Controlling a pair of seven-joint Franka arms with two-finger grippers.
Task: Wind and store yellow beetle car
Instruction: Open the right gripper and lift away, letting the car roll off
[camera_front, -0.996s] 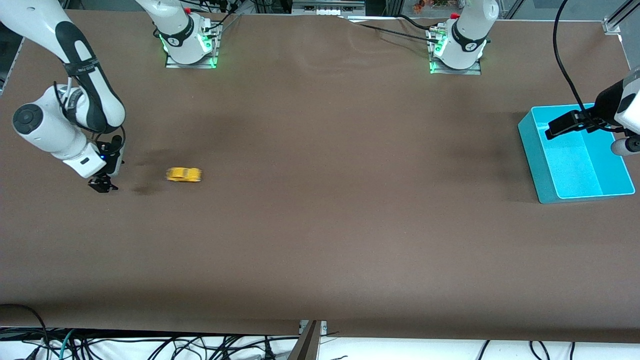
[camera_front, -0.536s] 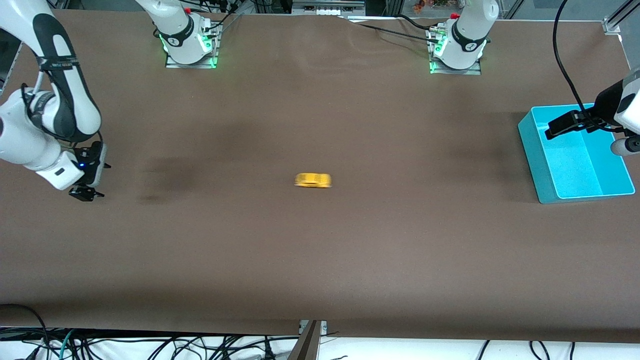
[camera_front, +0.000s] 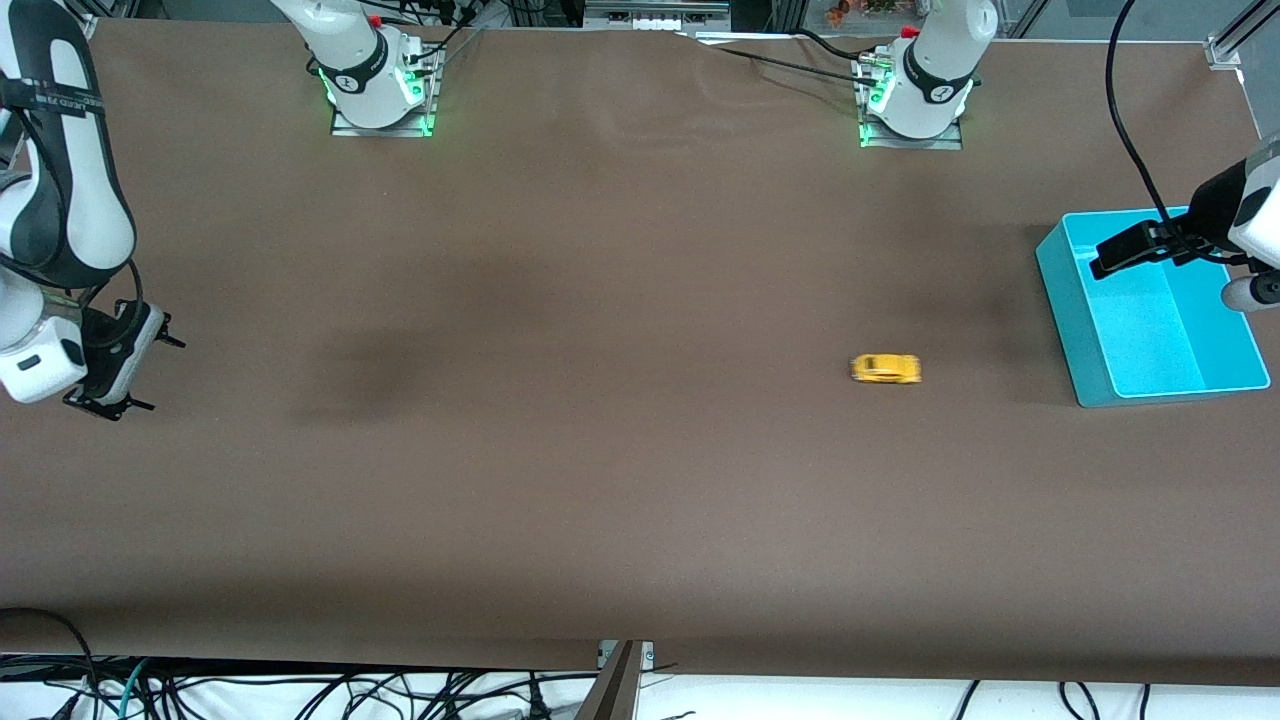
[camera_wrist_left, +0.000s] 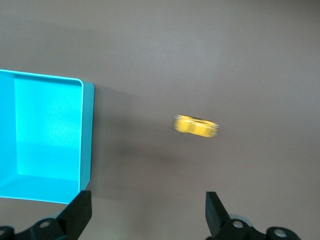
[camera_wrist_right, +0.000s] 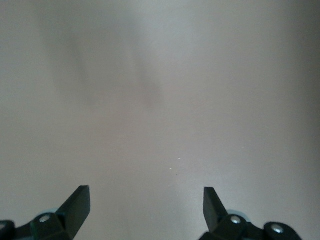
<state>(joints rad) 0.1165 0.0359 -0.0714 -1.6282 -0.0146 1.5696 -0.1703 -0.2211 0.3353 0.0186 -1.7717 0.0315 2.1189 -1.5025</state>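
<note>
1. The car (camera_front: 885, 369) has run most of the table's length in the last second: it was near the right gripper at the right arm's end, then at mid-table, and now sits on the table (camera_front: 640, 480) close to the bin (camera_front: 1060, 300), toward the left arm's end. On a clock face centred on the bin in the front view, the car lies at about 8 o'clock, clear of the bin wall.
2. Its outline is smeared in both the front and left wrist views (camera_wrist_left: 196, 125), so it is probably still rolling; I cannot tell its heading from the blur alone.
3. I judge the winding and release done. Storing remains: the car is outside the bin and must be picked up once it stops.
4. The left gripper (camera_front: 1150, 245) hangs over the bin, fingers (camera_wrist_left: 80, 210) apart, holding nothing. Its wrist camera looks down at both bin (camera_wrist_left: 87, 135) and car, so it seems placed to catch or collect.
5. The right gripper (camera_front: 110, 375) has pulled back to the table's edge at the right arm's end, at 9 o'clock from the car. Its fingers (camera_wrist_right: 77, 202) are spread wide over bare table, empty.
</note>
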